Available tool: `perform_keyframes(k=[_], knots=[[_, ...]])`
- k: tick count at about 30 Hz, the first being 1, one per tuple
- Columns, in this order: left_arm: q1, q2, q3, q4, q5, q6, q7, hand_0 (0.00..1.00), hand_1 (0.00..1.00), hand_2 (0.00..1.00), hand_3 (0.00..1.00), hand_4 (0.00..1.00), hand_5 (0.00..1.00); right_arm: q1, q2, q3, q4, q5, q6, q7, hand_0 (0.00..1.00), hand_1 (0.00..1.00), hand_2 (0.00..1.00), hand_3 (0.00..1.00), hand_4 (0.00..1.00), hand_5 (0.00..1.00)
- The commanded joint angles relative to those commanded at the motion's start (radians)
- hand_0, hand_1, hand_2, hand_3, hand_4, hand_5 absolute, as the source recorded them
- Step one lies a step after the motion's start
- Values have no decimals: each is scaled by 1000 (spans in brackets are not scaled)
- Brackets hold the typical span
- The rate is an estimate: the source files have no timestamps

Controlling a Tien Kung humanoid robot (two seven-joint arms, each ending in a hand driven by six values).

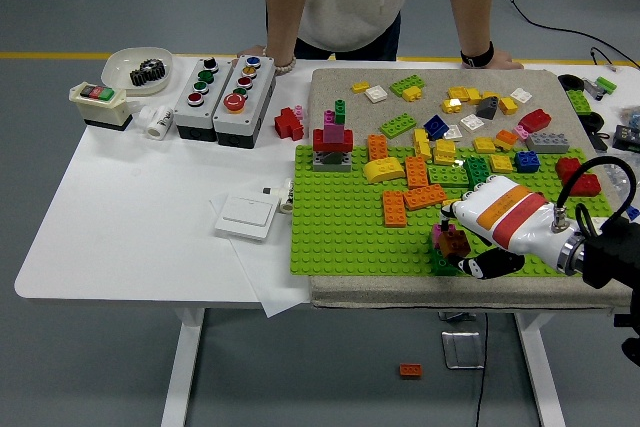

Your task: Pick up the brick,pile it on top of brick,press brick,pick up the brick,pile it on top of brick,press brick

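Robotics lab, push-button control boxes [222, 95], floor cables [560, 7], white table [130, 217]

My right arm reaches in from the right edge, low over the near side of the table, its white forearm shell with orange and red bands [505, 217] lying almost level. The right hand [462, 237] points left, fingers curled down around a small dark brown brick [454, 242]. I cannot see my left arm.
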Motion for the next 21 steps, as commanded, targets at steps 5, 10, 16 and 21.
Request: perform_keyframes(k=[5, 10, 16, 21], knots=[[2, 0, -3, 0, 4, -1, 2, 835, 804, 809, 624, 722, 685, -3, 11, -13, -8, 0, -5, -2, 217, 150, 191, 454, 728, 354], [3, 0, -7, -1, 12, -3, 5, 835, 804, 810, 624, 722, 685, -1, 26, -24, -18, 0, -9, -2, 218, 149, 192, 454, 745, 371], [3, 1, -8, -1, 14, -4, 6, 835, 805, 810, 623, 722, 685, 5, 34, -33, -34, 0, -14, 1, 218, 150, 192, 455, 748, 376], [1, 1, -5, -1, 9, -4, 5, 838, 805, 811, 624, 722, 685, 11, 42, -42, -55, 0, -21, 6, 218, 150, 192, 455, 750, 379]])
